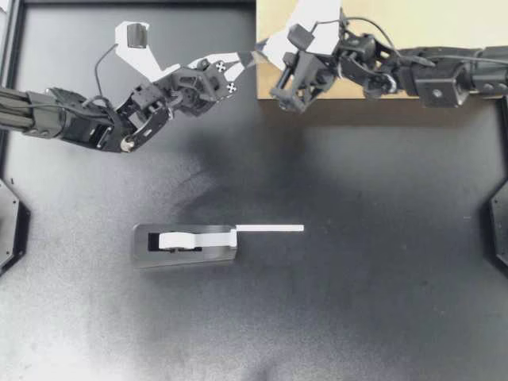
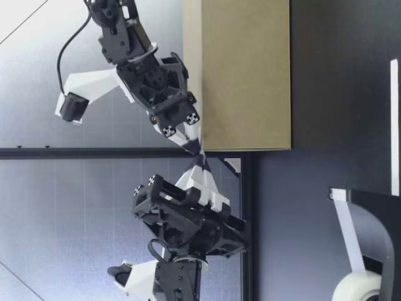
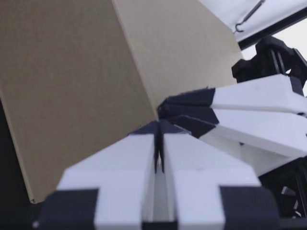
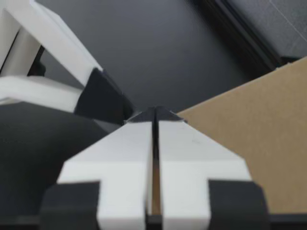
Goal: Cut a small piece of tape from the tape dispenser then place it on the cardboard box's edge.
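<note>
At cardboard box [image 1: 444,24] corner: left claw [image 1: 248,59], right claw [image 1: 264,50] pinched together; black table [image 1: 365,309].

The top camera looks straight down on the counter [image 1: 357,302], the low one across it from surface height, and the wrist cameras peer closely along my left claw [image 1: 248,59] and my right claw [image 1: 263,48] at the cardboard box [image 1: 444,20] corner all share.

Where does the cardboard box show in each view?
Top view: cardboard box at the table edge; my left gripper and right gripper meet tip to tip at its corner.
Low view: box stands beside both grippers.
Left wrist view: box fills the space ahead of the left gripper.
Right wrist view: box beside the right gripper.
Shared landmark: that corner with the meeting tips.
</note>
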